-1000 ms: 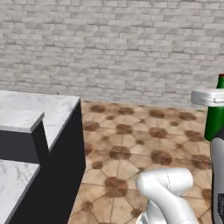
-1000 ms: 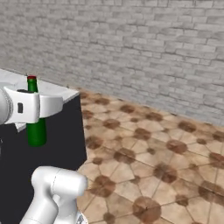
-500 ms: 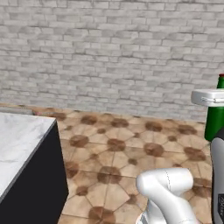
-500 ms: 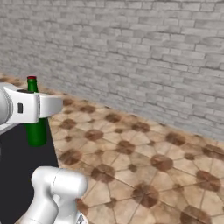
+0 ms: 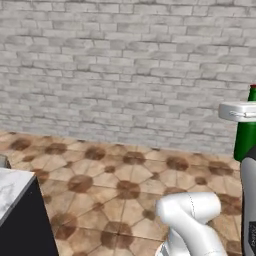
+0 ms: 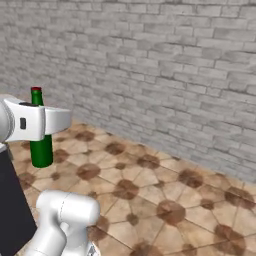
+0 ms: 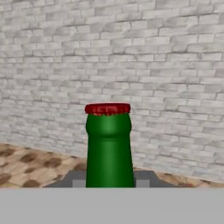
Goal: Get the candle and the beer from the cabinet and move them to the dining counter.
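Note:
The beer is a dark-green bottle with a red cap, and it stands upright between my fingers. My gripper is shut on the beer around its neck. From the left base view the beer hangs at the right edge under the white hand, where the gripper holds it. In the right base view the beer is at the left, held by the gripper above the tiled floor. The candle and the cabinet are out of view.
A corner of a white marble counter with a black side sits at the lower left; its black side also borders the right base view. I cannot tell if it is the dining counter. A grey brick wall stands ahead beyond brown tiled floor.
The whole picture has swung: the base has turned, so the marble counter has slid off to the left and more floor and wall show. The beer stays in the gripper as before.

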Robot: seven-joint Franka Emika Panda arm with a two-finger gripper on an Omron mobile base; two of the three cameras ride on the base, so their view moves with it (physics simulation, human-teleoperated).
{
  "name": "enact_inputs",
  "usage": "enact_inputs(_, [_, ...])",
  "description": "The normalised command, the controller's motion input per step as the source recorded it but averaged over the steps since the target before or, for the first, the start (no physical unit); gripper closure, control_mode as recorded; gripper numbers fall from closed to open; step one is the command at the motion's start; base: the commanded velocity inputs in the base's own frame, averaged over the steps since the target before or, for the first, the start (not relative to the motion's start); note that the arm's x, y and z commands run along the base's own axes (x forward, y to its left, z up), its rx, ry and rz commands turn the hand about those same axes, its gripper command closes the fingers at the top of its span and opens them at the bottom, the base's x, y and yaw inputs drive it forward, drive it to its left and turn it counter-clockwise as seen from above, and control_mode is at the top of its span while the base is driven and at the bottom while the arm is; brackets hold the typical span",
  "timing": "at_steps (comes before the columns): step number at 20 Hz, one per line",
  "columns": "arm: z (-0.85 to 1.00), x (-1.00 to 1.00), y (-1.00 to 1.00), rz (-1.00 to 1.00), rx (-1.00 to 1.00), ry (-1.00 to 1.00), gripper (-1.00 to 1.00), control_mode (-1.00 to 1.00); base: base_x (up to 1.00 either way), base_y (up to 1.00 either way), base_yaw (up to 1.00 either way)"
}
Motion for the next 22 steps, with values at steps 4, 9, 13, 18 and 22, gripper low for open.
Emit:
enact_inputs(4, [0.00, 0.00, 0.00, 0.00, 0.00, 0.00, 1.00, 1.00, 1.00, -0.44, 0.06])
enact_inputs(9, [0.00, 0.00, 0.00, 0.00, 0.00, 0.00, 1.00, 1.00, 1.00, -0.52, 0.08])
enact_inputs(13, [0.00, 0.00, 0.00, 0.00, 0.00, 0.00, 1.00, 1.00, 1.00, -0.52, 0.17])
enact_inputs(18, [0.00, 0.00, 0.00, 0.00, 0.00, 0.00, 1.00, 1.00, 0.98, -0.41, 0.43])
enact_inputs(22, [0.00, 0.00, 0.00, 0.00, 0.00, 0.00, 1.00, 1.00, 0.94, -0.15, 0.74])
